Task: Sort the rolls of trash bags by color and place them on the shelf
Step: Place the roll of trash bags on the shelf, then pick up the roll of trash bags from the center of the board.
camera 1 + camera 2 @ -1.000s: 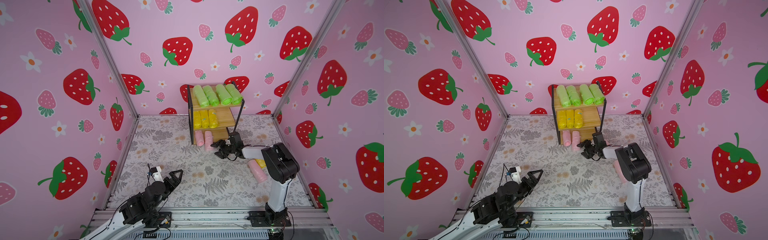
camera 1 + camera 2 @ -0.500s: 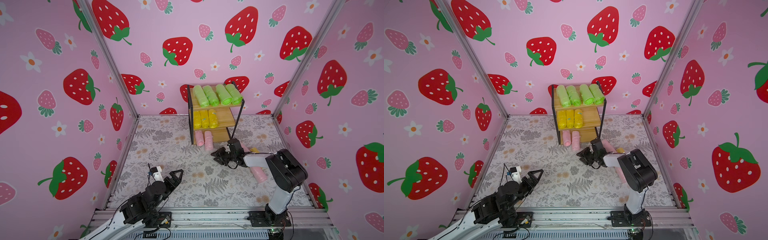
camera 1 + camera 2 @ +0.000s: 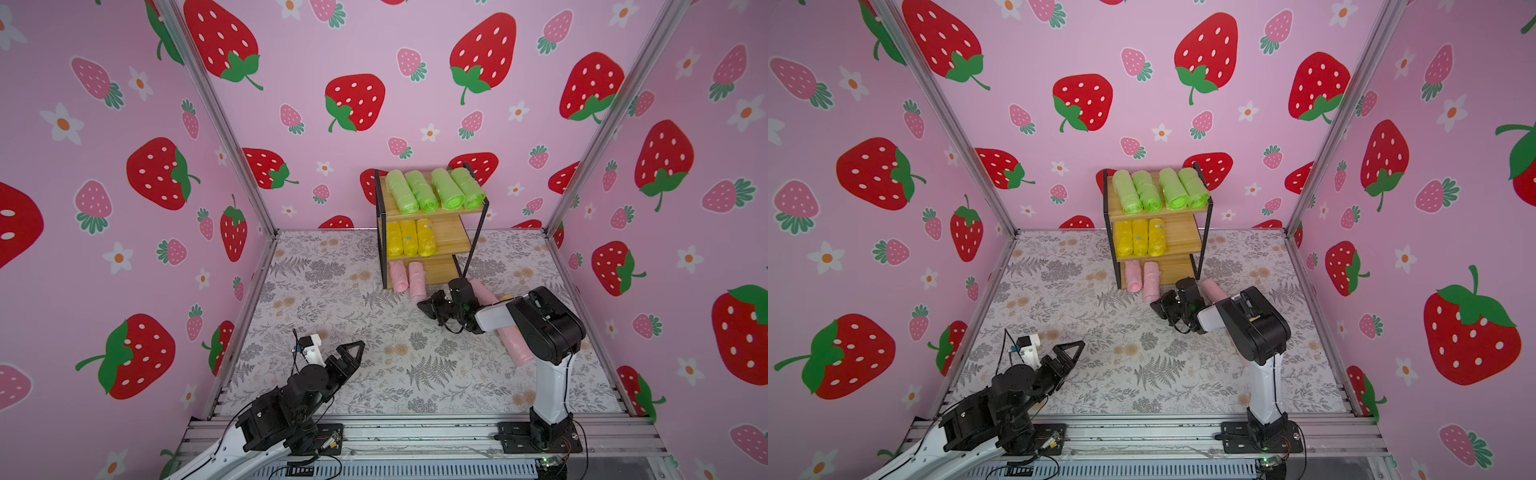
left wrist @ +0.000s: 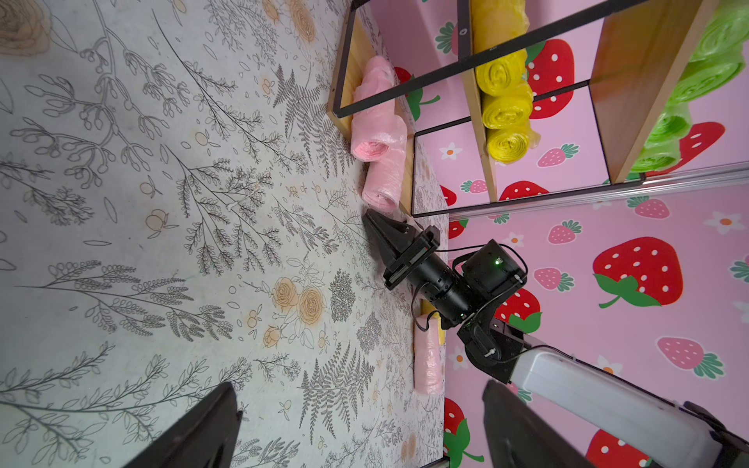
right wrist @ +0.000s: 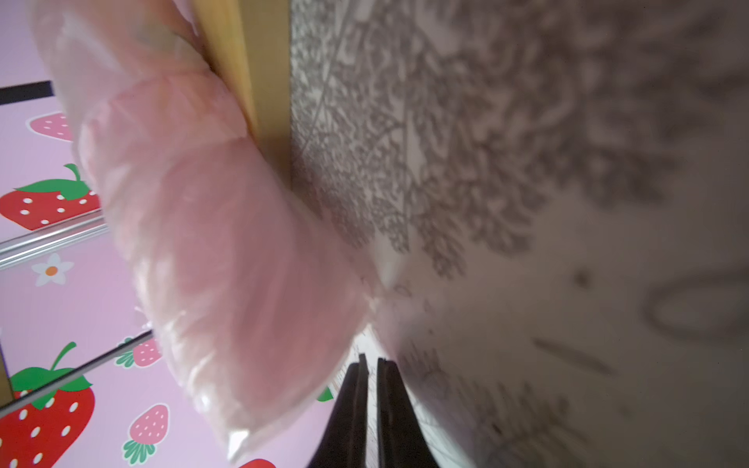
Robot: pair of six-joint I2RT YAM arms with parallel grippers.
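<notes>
**Right jaws close empty beside the overhanging pink roll**

Within the last second the right gripper has gone from jaws apart to jaws pressed together with nothing between them. It has also slid a little toward the lower left of the frame, away from the front corner of the small three-tier shelf of thin black metal frame and light wooden boards.

So no roll was picked up. Closed like this, the jaws look like a blunt pusher, and I judge the step in hand to be nudging the overhanging soft, crinkly pale pink roll of trash bags further in. The right wrist view shows the closed tips just beside that roll's near end; whether they touch I cannot tell.

That roll lies at frame centre on the bottom board. Its long axis runs nearly up-down in both top views, and its near end points down-frame, past the board's front edge onto the floral mat. A second pink roll lies parallel on its left.

The four light green rolls fill the top board and three yellow rolls sit on the middle one, all with ends facing front.

Still on the mat, right of centre:
- a third pink roll just behind the right wrist;
- a fourth pink roll under the arm, running diagonally from upper left to lower right;
- a sliver of the last yellow roll between them.

The left gripper hovers at lower left of centre, jaws wide apart and empty.
</notes>
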